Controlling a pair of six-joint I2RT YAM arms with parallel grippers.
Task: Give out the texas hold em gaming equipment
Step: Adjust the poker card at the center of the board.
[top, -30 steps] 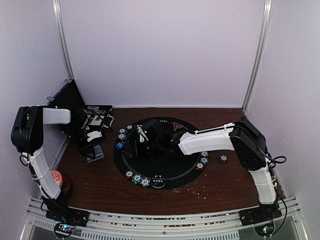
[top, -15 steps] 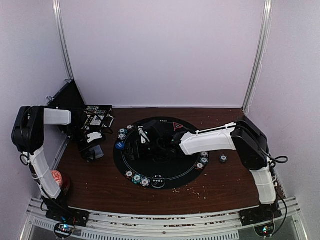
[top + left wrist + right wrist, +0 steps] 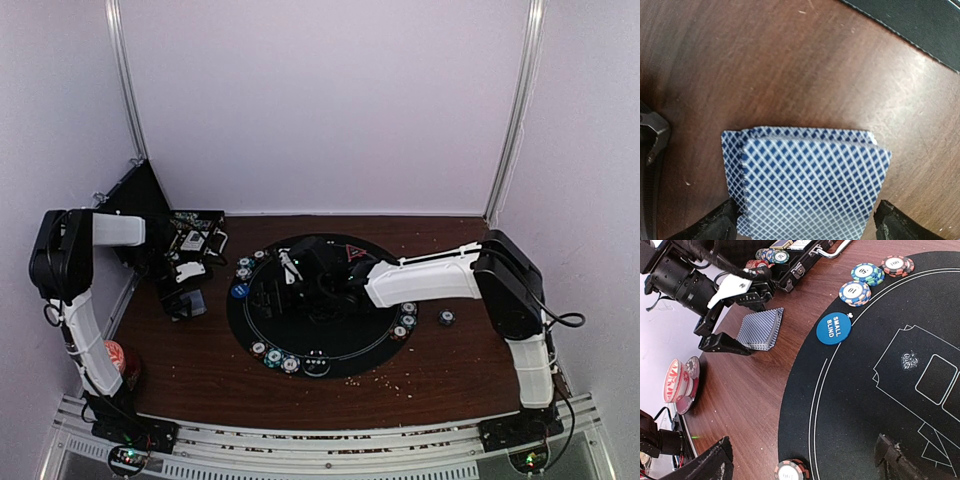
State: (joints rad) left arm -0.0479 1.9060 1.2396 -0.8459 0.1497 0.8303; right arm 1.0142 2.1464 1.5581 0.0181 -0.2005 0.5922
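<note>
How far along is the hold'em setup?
Done: striped poker chip stacks ring the round black felt mat, with the blue Small Blind button at its edge. In hand: nothing; left gripper is open astride the blue-diamond-backed card deck on the wooden table, right gripper open over the mat. Left: dealing cards.

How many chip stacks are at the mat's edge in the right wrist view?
4: blue stack, teal stack, red stack up top; bottom stack, cut off. Others may be hidden.
</note>
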